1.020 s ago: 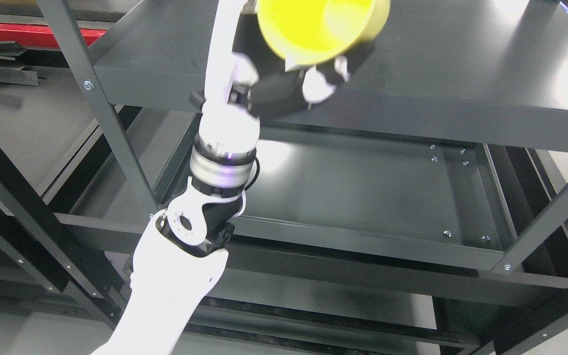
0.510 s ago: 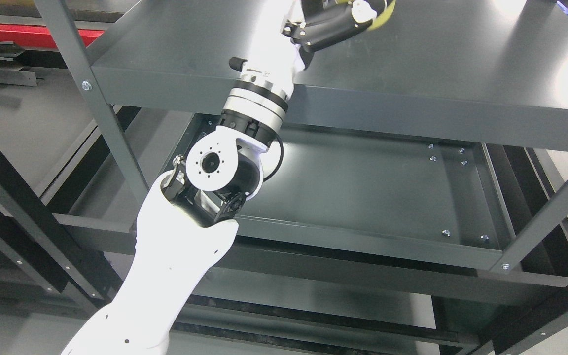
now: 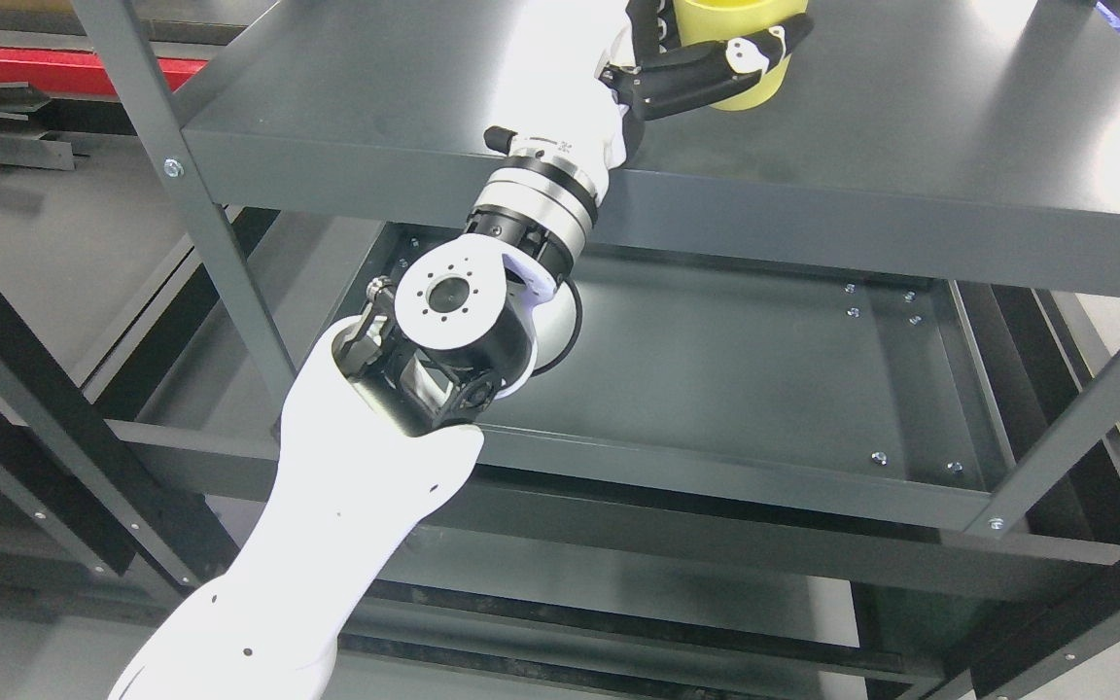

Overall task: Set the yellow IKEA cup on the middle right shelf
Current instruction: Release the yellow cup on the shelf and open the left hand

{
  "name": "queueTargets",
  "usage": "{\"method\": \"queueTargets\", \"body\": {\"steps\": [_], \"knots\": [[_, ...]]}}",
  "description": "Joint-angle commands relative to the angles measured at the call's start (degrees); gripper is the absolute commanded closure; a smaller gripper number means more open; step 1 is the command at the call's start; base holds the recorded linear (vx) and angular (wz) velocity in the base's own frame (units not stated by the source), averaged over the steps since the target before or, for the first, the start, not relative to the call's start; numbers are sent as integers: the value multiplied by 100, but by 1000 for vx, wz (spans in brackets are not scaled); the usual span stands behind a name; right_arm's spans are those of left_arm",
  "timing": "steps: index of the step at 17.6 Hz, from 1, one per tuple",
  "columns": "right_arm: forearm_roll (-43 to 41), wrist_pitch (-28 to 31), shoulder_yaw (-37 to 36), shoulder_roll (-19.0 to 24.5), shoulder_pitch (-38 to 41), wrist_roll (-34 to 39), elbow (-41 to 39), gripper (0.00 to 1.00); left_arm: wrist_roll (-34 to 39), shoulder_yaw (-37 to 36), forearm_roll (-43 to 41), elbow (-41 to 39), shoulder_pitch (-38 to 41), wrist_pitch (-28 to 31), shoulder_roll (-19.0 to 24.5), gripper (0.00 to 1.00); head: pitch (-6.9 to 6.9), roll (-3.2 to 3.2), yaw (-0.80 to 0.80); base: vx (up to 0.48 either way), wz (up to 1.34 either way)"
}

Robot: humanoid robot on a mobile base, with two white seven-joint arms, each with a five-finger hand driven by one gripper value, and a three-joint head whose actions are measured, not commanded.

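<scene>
Head view: one yellow cup (image 3: 737,58), upright on the upper dark shelf (image 3: 910,117) at the top edge. One arm, the left, stretches up from lower left; left hand (image 3: 691,58) grips the cup, fingers (image 3: 716,68) wrapped across its side.

Head view, downward onto shelf (image 3: 910,126)

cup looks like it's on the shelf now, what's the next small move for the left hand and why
Probably open the fingers and let go. The yellow cup stands upright with its base apparently on the grey shelf, while the left hand is wrapped around its side. Contact under the cup is hard to confirm, so release slowly before backing away.
</scene>
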Motion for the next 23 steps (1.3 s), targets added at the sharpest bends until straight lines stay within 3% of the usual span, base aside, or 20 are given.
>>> {"method": "queueTargets", "body": {"steps": [1, 3, 9, 13, 19, 23], "knots": [[-141, 3, 97, -100, 79, -5, -8, 1, -22, -161, -98, 7, -58, 69, 100, 28, 0, 0, 0, 0, 0], [-141, 3, 97, -100, 79, -5, 0, 1, -31, -126, -247, 7, -49, 69, 100, 18, 0, 0, 0, 0, 0], [-141, 3, 97, -100, 79, -5, 0, 1, -40, 137, -362, 7, -31, 69, 100, 3, 0, 0, 0, -11, 23], [-141, 3, 97, -100, 79, -5, 0, 1, -40, 357, -468, -2, -14, -36, 100, 1, 0, 0, 0, -6, 45], [-141, 3, 97, -100, 79, -5, 0, 1, -215, 516, -468, -2, 214, -1142, 100, 1, 0, 0, 0, 0, 6], [-141, 3, 97, -100, 79, -5, 0, 1, -1337, 743, -477, -2, 592, -2249, 100, 1, 0, 0, 0, -48, 27]]}}
